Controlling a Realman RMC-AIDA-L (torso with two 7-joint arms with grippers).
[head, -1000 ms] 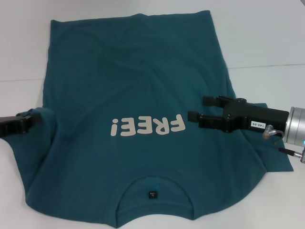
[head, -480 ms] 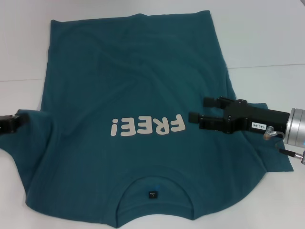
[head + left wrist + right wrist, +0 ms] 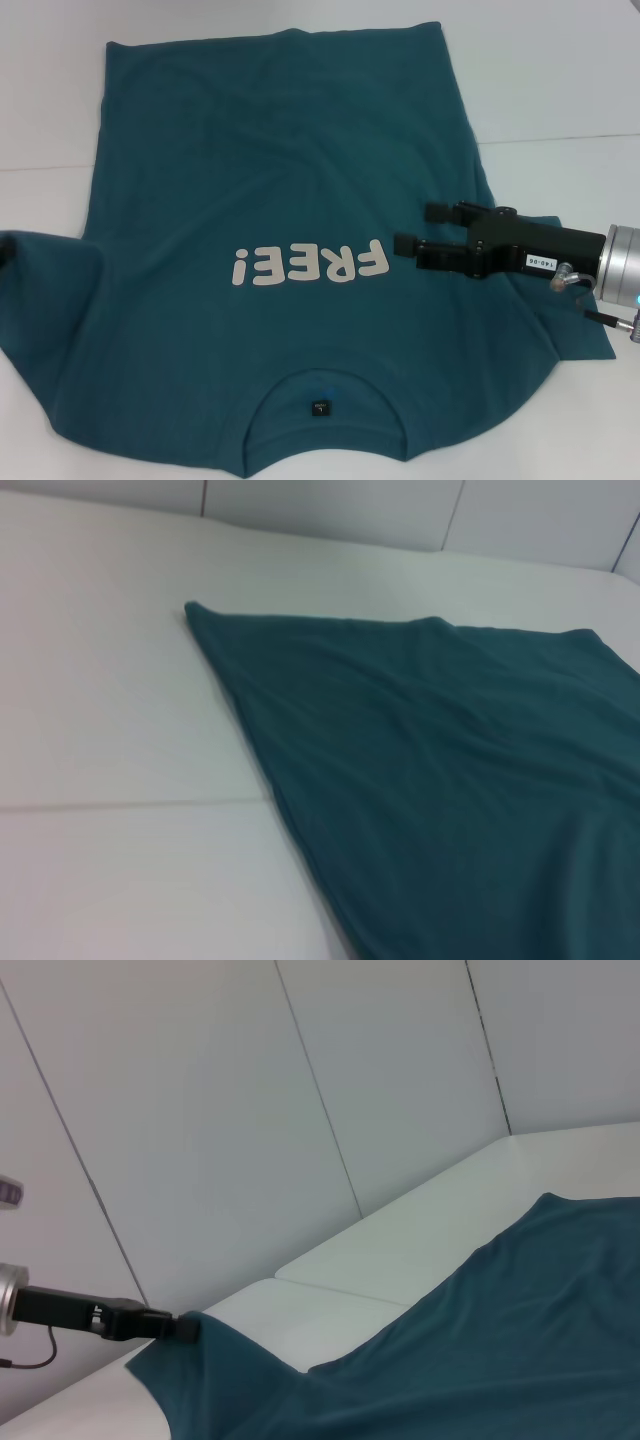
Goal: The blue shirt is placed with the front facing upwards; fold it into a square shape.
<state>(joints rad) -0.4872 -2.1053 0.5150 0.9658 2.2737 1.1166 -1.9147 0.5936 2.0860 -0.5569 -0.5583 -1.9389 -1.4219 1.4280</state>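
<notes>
From the head we see the shirt spread flat on the white table, lettering up, collar nearest us. Our right gripper hovers over its right side, fingers spread, holding nothing. Only the right wrist view shows our left gripper, at the shirt's left sleeve edge; its claw is shut on the cloth

The right pincer reaches in from the frame's right edge, level, fingers parted. The left pincer appears only in the right wrist view, lower left.
</notes>
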